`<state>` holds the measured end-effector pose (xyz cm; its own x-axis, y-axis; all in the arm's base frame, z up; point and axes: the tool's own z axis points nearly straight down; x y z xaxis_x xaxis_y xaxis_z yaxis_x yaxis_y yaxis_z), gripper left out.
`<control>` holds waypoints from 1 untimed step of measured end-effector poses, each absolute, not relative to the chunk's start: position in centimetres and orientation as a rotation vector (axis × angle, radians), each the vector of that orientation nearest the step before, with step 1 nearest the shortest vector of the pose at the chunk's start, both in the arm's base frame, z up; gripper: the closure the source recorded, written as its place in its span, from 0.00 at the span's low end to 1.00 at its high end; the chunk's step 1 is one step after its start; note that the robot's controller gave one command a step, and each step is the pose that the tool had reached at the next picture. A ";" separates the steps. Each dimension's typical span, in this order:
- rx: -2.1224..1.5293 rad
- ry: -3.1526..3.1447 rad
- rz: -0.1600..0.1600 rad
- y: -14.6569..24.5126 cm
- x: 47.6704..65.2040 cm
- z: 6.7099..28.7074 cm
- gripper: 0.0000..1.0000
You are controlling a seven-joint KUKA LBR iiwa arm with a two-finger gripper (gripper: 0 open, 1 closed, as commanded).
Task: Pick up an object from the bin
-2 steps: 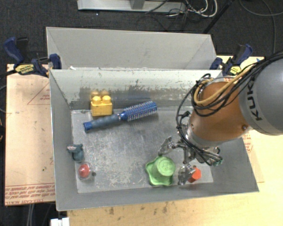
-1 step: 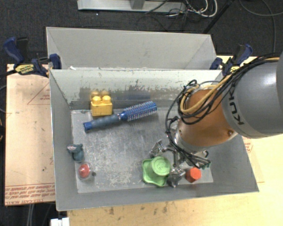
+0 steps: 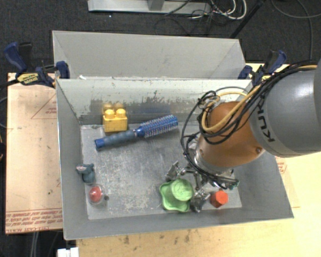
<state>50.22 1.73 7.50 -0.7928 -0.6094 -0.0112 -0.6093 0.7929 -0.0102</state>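
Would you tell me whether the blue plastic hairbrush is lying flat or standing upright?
Lying flat: the blue plastic hairbrush rests lengthwise on the grey metal bin floor, bristles rightward.

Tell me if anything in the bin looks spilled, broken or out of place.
Nothing stands out. The yellow block sits upright by the back wall, the blue hairbrush lies flat beside it, and the gripper is low over the green lump near the front. No spill or breakage shows.

I see a yellow block (image 3: pixel 114 118) at the back, a blue hairbrush (image 3: pixel 136 131) just beside it, and a red ball (image 3: pixel 96 194) front-left, well apart.
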 end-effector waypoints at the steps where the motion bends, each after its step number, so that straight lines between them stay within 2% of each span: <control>1: -1.006 2.952 -0.009 1.9 50.5 7.7 1.00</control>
<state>50.45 1.87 7.73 -0.7916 -0.6107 -0.0192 -0.6106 0.7918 -0.0129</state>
